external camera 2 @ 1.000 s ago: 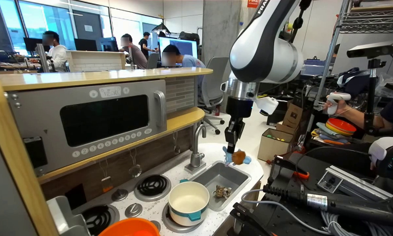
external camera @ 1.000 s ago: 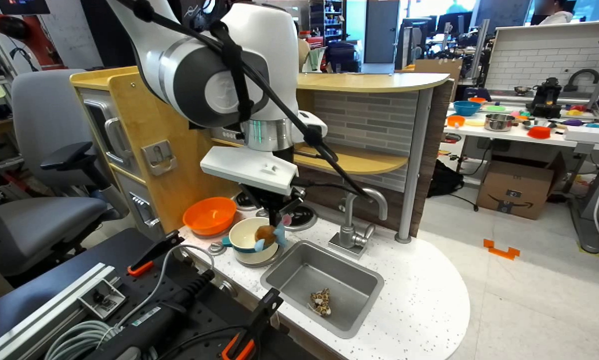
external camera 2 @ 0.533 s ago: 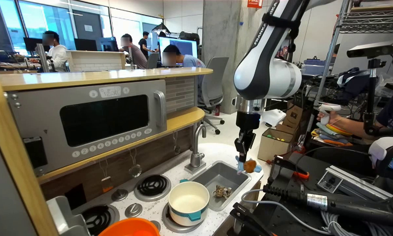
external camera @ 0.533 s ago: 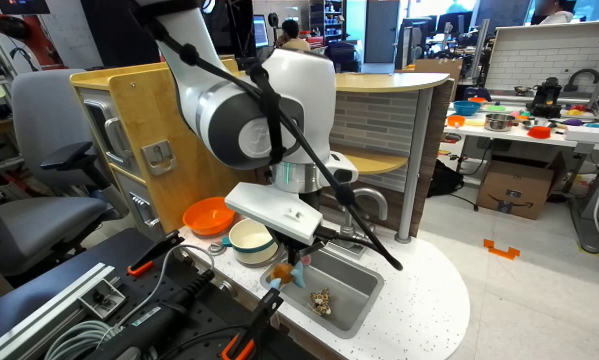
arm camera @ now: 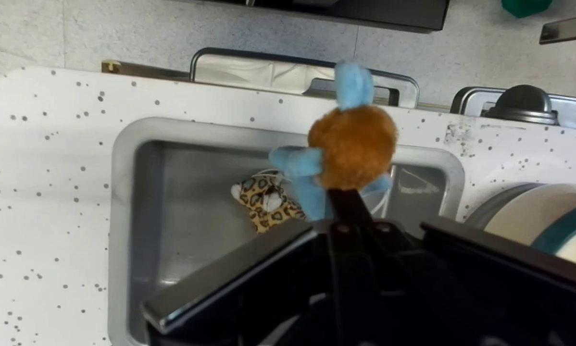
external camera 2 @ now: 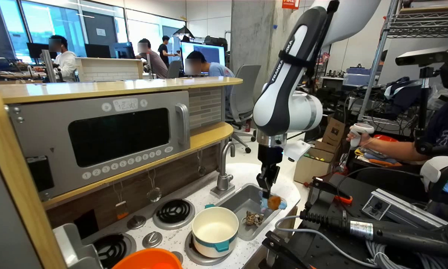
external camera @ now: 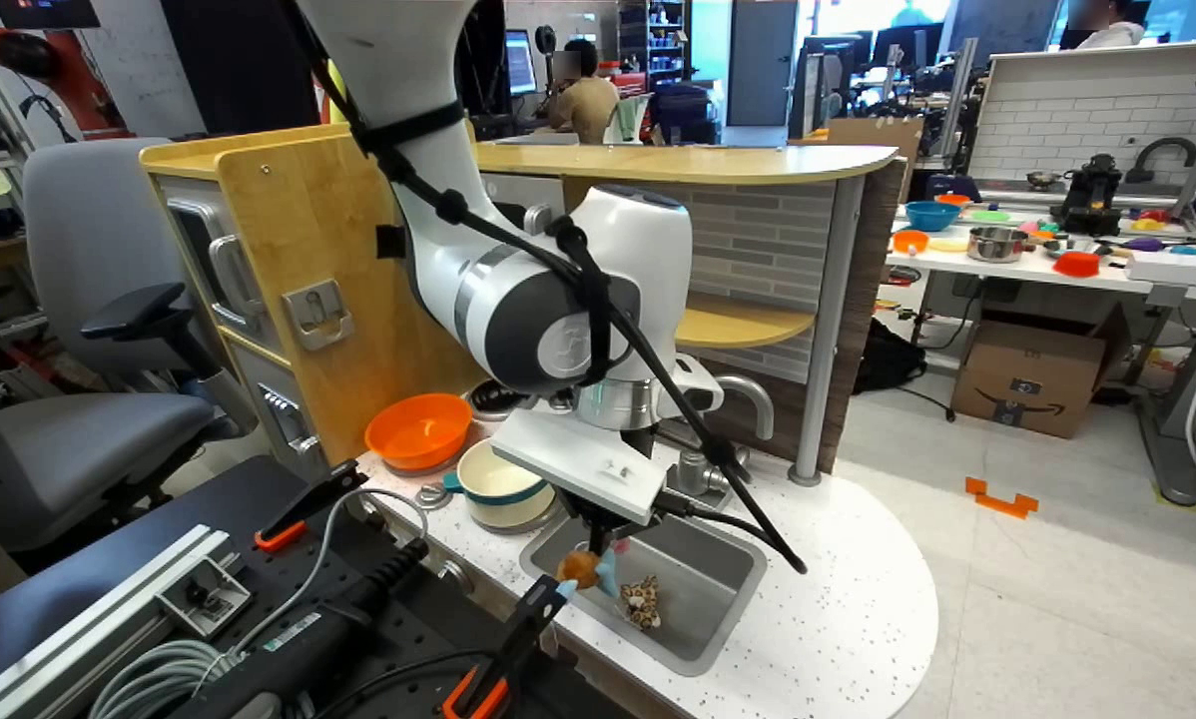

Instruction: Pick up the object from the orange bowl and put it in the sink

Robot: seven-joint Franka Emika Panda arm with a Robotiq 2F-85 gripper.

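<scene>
A plush toy [external camera: 578, 569] with a round brown body and light blue limbs hangs from my gripper [external camera: 598, 545]. In the wrist view the toy [arm camera: 355, 149] sits at the fingertips and covers part of the sink's rim. The gripper is shut on it; the fingers [arm camera: 348, 206] lie close together. The silver-grey sink [external camera: 698, 559] is below the toy, which is low over the basin's edge side in an exterior view [external camera 2: 274, 203]. The orange bowl [external camera: 418, 431] stands away on the stove and shows nothing in it; it is cut off in an exterior view [external camera 2: 147, 259].
A leopard-print plush toy [external camera: 641, 602] lies in the sink. A cream pot with teal handles [external camera 2: 214, 228] stands on the burner beside the sink. The arched faucet [external camera 2: 224, 172] rises behind the basin. A black clamp [external camera: 528, 629] sticks up at the counter's front edge.
My gripper has carried the brown and blue toy from above the cream pot, in an exterior view, over to the sink and has come down lower. The bowls have not moved.
</scene>
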